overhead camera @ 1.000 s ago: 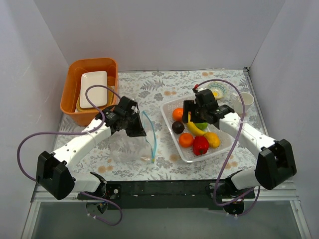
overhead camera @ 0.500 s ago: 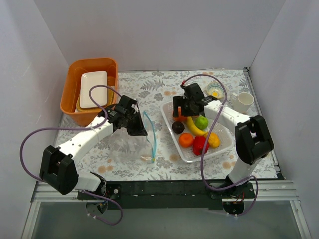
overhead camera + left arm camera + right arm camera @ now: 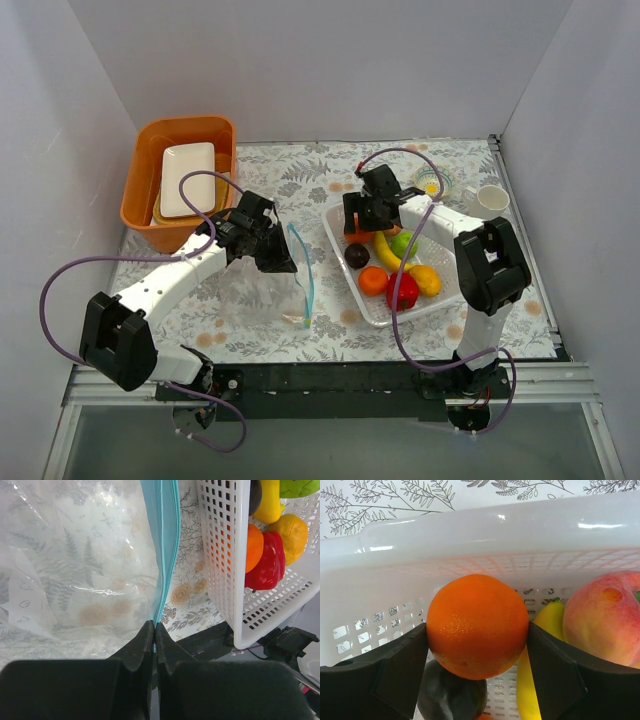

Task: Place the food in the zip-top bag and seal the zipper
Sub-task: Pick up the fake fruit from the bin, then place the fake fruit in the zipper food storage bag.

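The clear zip-top bag [image 3: 255, 290] lies flat left of the white basket [image 3: 430, 306], with its light blue zipper [image 3: 306, 270] along the right edge. My left gripper [image 3: 277, 257] is shut on the zipper [image 3: 165, 555] near its middle; its fingertips [image 3: 147, 630] pinch the strip. My right gripper [image 3: 362, 226] is in the basket's far left corner, shut on an orange [image 3: 477, 625] and holding it just above the dark purple ball [image 3: 452, 695]. The banana [image 3: 385, 250], green ball [image 3: 404, 243], second orange [image 3: 373, 281], red pepper piece [image 3: 403, 291] and lemon piece [image 3: 426, 279] lie in the basket.
An orange bin [image 3: 140, 170] holding white plates stands at the back left. A small bowl [image 3: 435, 183] and a white cup [image 3: 490, 200] sit behind the basket. The basket wall [image 3: 485, 535] stands close behind the held orange. White walls enclose the table.
My right gripper has moved from the basket's middle to its far left corner and closed around the orange. My left gripper has stayed on the zipper.
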